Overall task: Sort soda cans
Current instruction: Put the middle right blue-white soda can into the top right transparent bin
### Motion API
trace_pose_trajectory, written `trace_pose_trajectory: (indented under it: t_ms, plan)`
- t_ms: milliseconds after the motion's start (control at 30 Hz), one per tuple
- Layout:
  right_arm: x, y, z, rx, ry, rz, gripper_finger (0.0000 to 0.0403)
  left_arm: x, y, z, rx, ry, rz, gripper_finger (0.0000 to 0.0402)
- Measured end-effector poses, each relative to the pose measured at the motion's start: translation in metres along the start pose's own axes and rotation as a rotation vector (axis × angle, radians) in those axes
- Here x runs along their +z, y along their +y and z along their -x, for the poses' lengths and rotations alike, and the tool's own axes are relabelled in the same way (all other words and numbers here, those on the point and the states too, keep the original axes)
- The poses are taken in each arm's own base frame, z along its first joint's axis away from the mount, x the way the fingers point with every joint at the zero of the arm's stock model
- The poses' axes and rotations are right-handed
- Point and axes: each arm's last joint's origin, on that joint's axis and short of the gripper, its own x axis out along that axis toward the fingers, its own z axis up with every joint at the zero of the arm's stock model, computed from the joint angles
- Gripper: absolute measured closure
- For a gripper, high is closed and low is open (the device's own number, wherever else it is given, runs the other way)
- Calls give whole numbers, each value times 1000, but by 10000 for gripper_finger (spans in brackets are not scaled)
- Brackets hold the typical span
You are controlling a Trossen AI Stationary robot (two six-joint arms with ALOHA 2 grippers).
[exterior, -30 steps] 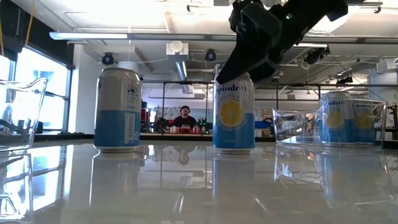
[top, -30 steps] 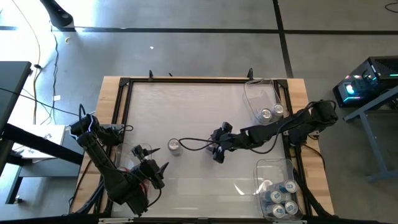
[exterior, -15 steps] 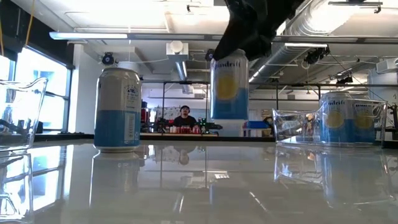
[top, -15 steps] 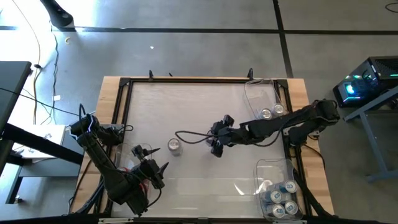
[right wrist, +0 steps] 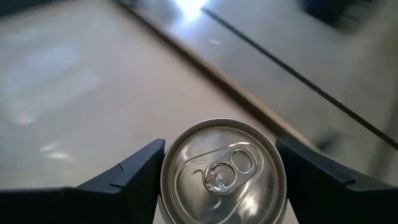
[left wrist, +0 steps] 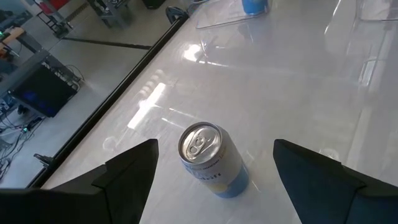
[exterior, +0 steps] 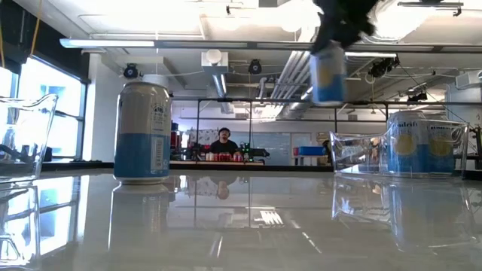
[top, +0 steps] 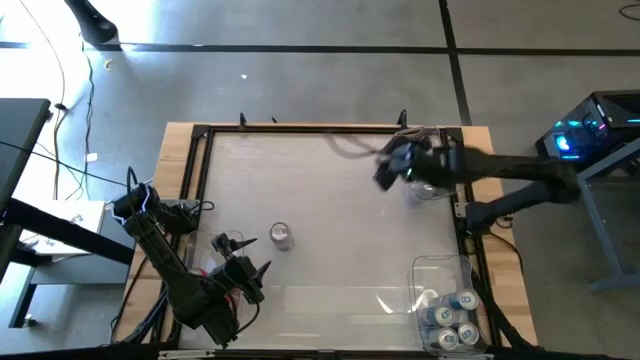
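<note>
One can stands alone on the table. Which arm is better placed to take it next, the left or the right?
The left. Its tool is open and the lone can stands just in front of its fingers. The right tool is busy: it holds another can in the air near the far bin.

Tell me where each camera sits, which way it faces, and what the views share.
High view: overhead, straight down on the table; both arms show.
Low view: table height, facing the room; the right gripper carries a can in the air.
Left wrist view: past its open fingers at a standing can.
Right wrist view: down on the held can.
Shared: the standing can, also in the high and low views.
</note>
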Motion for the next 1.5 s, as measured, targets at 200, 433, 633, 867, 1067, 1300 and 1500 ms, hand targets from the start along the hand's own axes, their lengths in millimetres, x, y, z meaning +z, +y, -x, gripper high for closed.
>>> trace_pose_trajectory:
  t_ms: [200,433,633,867,1067,1300,1500]
  plan:
    - [-2,-64,5,-216,54,-131,139,0,0,0,1,-5,6,87]
    - [-41,-107,-22,-323,211,-239,139,0,0,0,0,-8,6,87]
    - [-75,-129,-44,-381,295,-327,139,0,0,0,1,-8,6,87]
    - [-105,-135,-60,-405,371,-344,139,0,0,0,2,-8,7,87]
    - [-116,-134,-67,-388,388,-342,132,0,0,0,2,-6,8,87]
    - [-118,-135,-67,-396,396,-343,106,0,0,0,2,-2,9,87]
    - [-119,-135,-67,-394,401,-340,102,0,0,0,1,1,9,87]
